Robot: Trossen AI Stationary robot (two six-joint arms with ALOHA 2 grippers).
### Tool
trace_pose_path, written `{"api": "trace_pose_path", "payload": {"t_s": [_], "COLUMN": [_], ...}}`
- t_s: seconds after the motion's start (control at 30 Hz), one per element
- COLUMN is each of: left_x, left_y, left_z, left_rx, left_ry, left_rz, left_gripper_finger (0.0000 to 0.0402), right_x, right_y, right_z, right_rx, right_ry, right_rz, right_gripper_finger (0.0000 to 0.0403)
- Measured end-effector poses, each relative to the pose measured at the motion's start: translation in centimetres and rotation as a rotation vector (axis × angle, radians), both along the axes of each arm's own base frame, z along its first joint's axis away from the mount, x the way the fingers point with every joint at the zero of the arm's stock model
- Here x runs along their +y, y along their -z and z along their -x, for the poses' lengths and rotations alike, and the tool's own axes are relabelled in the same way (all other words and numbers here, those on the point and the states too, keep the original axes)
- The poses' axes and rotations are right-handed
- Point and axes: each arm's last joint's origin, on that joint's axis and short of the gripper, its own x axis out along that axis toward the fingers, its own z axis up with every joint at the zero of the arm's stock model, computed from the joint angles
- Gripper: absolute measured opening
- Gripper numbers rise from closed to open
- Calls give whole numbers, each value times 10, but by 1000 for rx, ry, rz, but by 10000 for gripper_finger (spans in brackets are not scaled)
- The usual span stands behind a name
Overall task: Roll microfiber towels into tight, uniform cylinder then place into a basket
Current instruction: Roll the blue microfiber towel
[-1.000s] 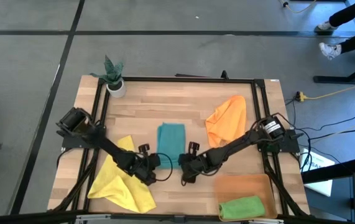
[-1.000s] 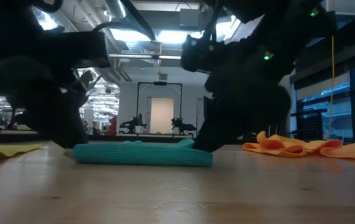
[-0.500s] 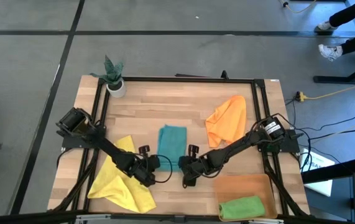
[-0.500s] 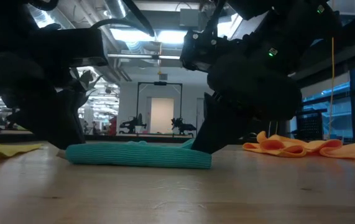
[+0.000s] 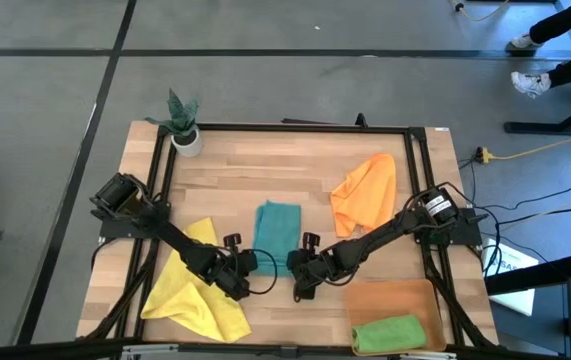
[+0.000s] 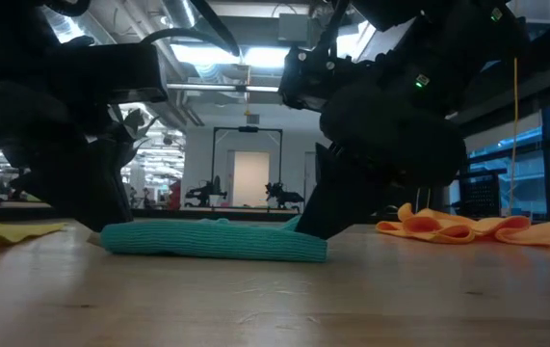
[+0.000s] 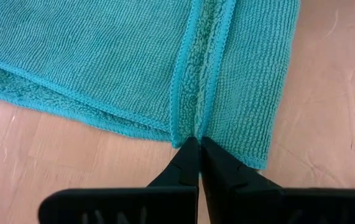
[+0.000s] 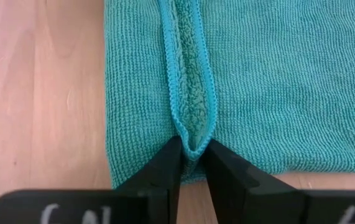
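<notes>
The teal towel lies folded flat at the table's middle; its near edge faces the low view. My left gripper is at the near left corner of that edge and my right gripper at the near right corner, the left shut on the cloth, the right part open. The yellow towel lies crumpled at the near left, the orange towel at the far right. The green towel lies rolled in the orange-brown basket at the near right. My left gripper has its shut fingertips on the towel's near edge, where two hems meet. It comes in low from the near left. The towel lies flat on the table. How many layers are between the tips cannot be told. My right gripper, part open, has a raised fold of fleecy cloth at the towel's near edge between its two fingertips. It comes in low from the near right, along the fold. The rest of the towel lies flat on the table.
A small white plant pot stands at the far left corner. A dark frame runs around the tabletop. Bare wood shows beyond the teal towel and between the grippers and the near edge.
My right gripper has shifted slightly toward the table's near left. The teal towel's near edge has slid a little toward the left with it. In the last half second nothing has moved.
</notes>
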Motion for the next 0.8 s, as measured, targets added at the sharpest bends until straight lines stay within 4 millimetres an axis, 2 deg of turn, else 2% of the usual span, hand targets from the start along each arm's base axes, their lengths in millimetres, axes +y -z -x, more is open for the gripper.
{"api": "trace_pose_path", "payload": {"t_s": [0.4, 0.63, 0.8], "left_x": [0, 0, 0], "left_y": [0, 0, 0], "left_z": [0, 0, 0], "left_rx": [-3, -3, -4], "left_ry": [-2, -3, -4], "left_rz": [0, 0, 1], "left_gripper_finger": [0, 0, 0], "right_x": [-4, -10, -10], "right_y": [0, 0, -1], "right_z": [-3, -5, -6], "right_rx": [3, 4, 15], "right_ry": [20, 51, 34], "right_rz": [-44, -72, -103], "right_gripper_finger": [77, 97, 81]}}
